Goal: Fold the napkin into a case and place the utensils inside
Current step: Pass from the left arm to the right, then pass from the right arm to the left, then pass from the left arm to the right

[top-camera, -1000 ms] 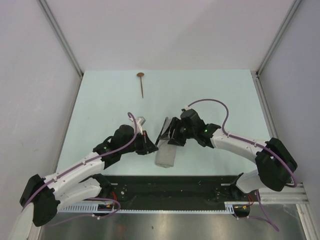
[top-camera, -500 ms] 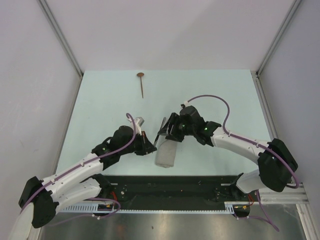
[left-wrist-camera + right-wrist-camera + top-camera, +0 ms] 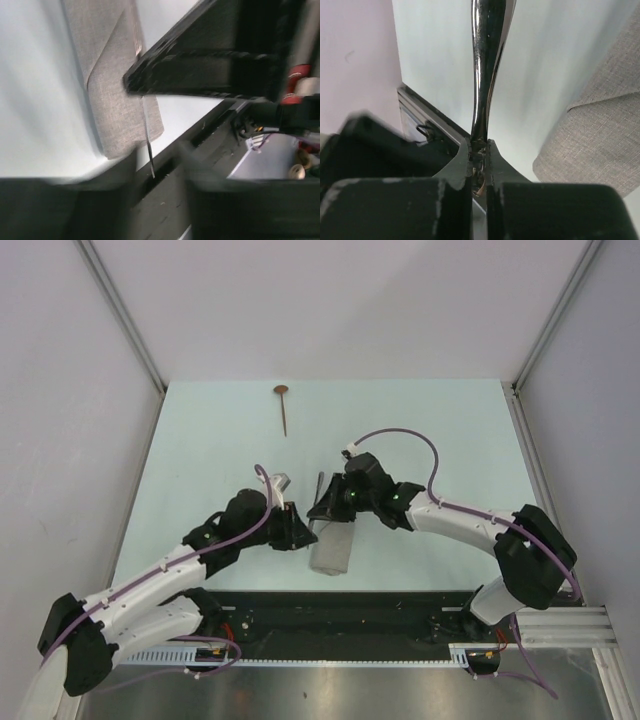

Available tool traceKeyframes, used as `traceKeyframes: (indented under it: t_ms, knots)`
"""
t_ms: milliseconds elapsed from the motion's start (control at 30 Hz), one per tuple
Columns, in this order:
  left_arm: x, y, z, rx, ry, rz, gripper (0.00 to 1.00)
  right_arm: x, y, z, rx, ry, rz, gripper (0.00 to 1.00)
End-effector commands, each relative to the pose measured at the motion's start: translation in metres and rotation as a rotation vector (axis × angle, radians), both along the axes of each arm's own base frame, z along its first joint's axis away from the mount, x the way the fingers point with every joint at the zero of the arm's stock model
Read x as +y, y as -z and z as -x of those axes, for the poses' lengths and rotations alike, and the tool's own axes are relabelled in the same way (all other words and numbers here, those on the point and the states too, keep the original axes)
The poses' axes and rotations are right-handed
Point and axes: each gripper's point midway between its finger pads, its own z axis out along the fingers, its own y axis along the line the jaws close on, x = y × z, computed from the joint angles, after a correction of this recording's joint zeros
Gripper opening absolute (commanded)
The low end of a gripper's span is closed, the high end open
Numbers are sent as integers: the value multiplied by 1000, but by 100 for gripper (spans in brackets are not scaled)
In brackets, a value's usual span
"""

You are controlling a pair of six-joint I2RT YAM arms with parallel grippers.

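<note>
Right fingers [image 3: 455,167] clenched on knife [image 3: 487,60] beside folded napkin [image 3: 600,130]; left fingers [image 3: 70,210] blurred, I cannot tell.

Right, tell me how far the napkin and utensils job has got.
Done: the napkin lies folded into a narrow case. In hand: the right gripper is shut on the knife, which is held beside the case, not inside it. Left: slide the knife in, then fetch the spoon, which lies alone at the far side of the table, and put it in too.
</note>
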Motion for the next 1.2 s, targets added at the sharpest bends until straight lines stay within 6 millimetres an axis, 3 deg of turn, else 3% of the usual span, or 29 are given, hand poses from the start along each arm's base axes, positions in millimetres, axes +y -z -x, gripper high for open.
traceKeyframes:
  t_ms: [0,33,100,167,267,400,500,567,667,733,833,900,1167]
  knots:
    - [0,-54,-12,-84,75,83,77,5,-10,0,-171,-209,38,0]
    - [5,-64,-18,-105,56,92,83,0,-6,6,-184,-243,75,0]
    - [21,-79,-33,-115,-15,97,86,-6,-7,16,-232,-312,96,0]
    - [26,-70,-43,-44,-58,73,85,-9,-6,26,-240,-349,113,0]
    - [19,-74,-55,-33,-76,131,81,-7,-15,42,-254,-397,91,0]
    - [1,-67,-62,31,-33,173,74,-4,-23,55,-267,-423,82,0]
    - [1,-56,-65,60,-32,142,70,-2,-32,58,-287,-424,73,0]
    - [3,-55,-70,47,-46,129,61,2,-38,62,-292,-441,61,0]
    - [0,-58,-77,21,-51,136,25,4,-33,67,-272,-461,88,3]
    - [0,-61,-81,10,-52,131,7,-1,-25,70,-250,-455,138,25]
    - [1,-61,-83,9,-58,118,0,-9,-19,72,-221,-439,173,41]
    - [0,-61,-84,8,-55,120,0,-11,-14,76,-202,-438,185,45]
    - [2,-62,-86,21,-67,128,0,-7,1,93,-164,-462,199,45]
